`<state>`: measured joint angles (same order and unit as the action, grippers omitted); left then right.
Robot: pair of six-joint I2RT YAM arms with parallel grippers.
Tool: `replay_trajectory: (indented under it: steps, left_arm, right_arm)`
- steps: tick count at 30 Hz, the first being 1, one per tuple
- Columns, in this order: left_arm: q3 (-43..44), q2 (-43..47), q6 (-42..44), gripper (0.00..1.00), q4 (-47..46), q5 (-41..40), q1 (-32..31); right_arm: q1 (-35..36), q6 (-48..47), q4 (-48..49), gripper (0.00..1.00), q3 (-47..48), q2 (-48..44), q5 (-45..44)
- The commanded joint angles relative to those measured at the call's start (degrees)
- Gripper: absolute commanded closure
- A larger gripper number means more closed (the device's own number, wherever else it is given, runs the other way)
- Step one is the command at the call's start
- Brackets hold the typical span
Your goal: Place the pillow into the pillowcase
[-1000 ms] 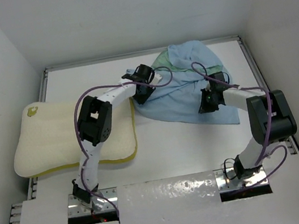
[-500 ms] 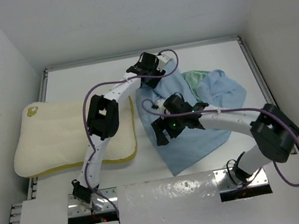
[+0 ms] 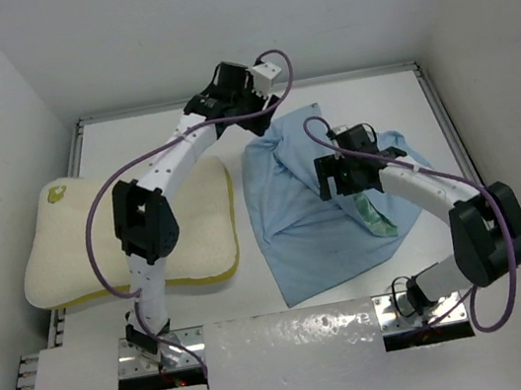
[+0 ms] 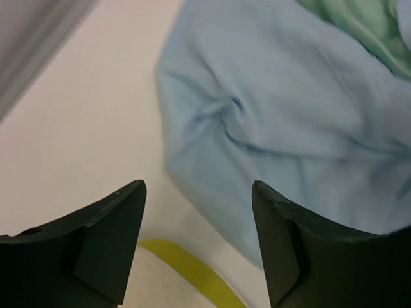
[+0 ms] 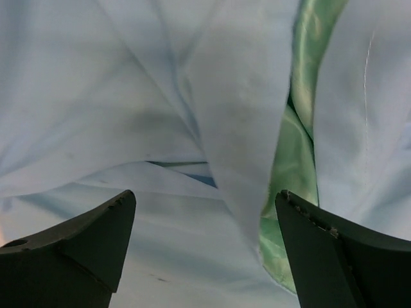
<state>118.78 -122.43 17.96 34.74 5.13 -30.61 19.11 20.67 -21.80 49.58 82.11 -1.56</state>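
Observation:
The cream pillow (image 3: 99, 244) with its yellow side band (image 4: 186, 266) lies at the table's left. To its right the light blue pillowcase (image 3: 299, 214) lies spread out and wrinkled, with a strip of its green face (image 3: 376, 218) showing on the right side. My left gripper (image 3: 249, 117) hovers open over the pillowcase's back left corner (image 4: 212, 122), nothing between its fingers. My right gripper (image 3: 340, 182) hangs open just above the cloth's right half, over a fold where blue meets green (image 5: 292, 167), holding nothing.
White walls close in the table (image 3: 162, 141) on three sides, with a raised rail along its back and sides. A white panel (image 3: 296, 349) covers the near edge around both arm bases. Purple cables loop off each arm.
The pillowcase, bunched at the back right a second ago, was pulled forward and now lies spread out. Both grippers opened and let it go. The left one drew back and the right one swung right.

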Motion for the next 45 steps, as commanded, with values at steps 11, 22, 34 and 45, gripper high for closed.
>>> replay_trajectory:
  steps: [11,22,34,45]
  left_arm:
    - [-26.1,0.6,0.2,0.45,10.4,1.6,-7.4]
    - [7.8,-16.3,0.4,0.78,3.3,-20.2,2.7]
    - [3.5,-2.5,1.8,0.09,-2.8,-11.3,1.3]
    - [-16.4,0.2,-3.8,0.40,9.5,3.4,-7.4]
  right_arm:
    - [-9.3,0.6,1.3,1.00,4.1,7.5,-0.4]
    - [-25.1,1.3,-8.3,1.00,17.5,-7.6,-5.6]
    - [-24.6,-6.6,-28.1,0.01,59.6,25.7,-19.6]
    - [-12.8,-22.8,3.0,0.50,11.9,3.6,11.0]
